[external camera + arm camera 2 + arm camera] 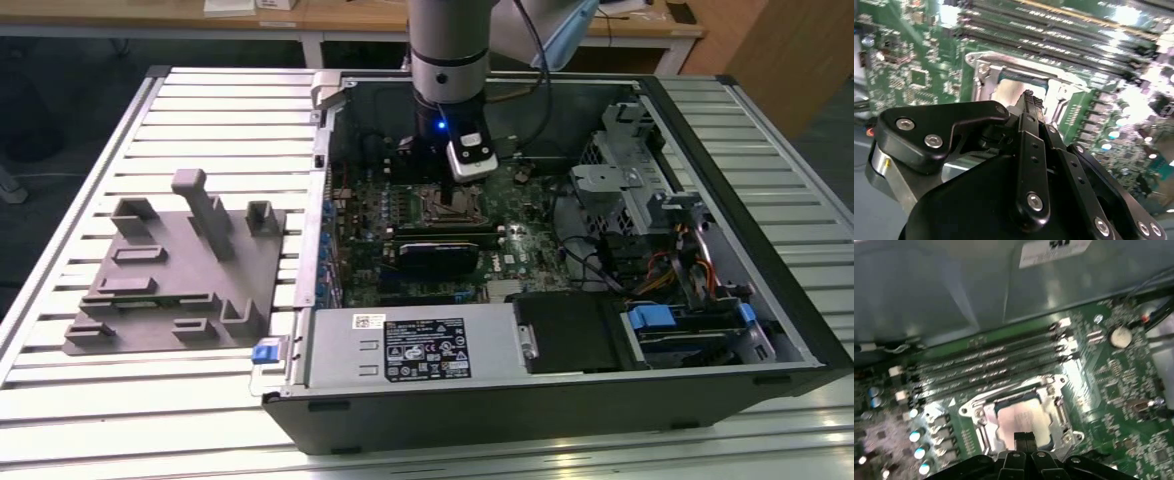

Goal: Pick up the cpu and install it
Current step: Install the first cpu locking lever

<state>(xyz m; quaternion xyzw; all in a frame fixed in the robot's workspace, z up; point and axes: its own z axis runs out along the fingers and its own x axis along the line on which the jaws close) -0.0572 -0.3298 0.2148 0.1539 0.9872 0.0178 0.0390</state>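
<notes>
Slatted desk point(80, 330) carries an open pc case point(561, 400), w/ a grey fixture block point(174, 270) well apart from the tool, toward the exterior view's left. Exterior view has the arm point(447, 50) reaching down into the case, over the motherboard point(400, 215); psu box point(414, 345) sits near the case's front edge. Both wrist views add the close-up: socket frame point(1054, 390) directly under the tool point(1025, 440), ram slots point(984, 365) just beyond. The cpu point(1016, 415) lies flat inside the socket, silvery top up. Tool fingertips point(1029, 97) are pressed together, gripping nothing, just above the cpu.
</notes>
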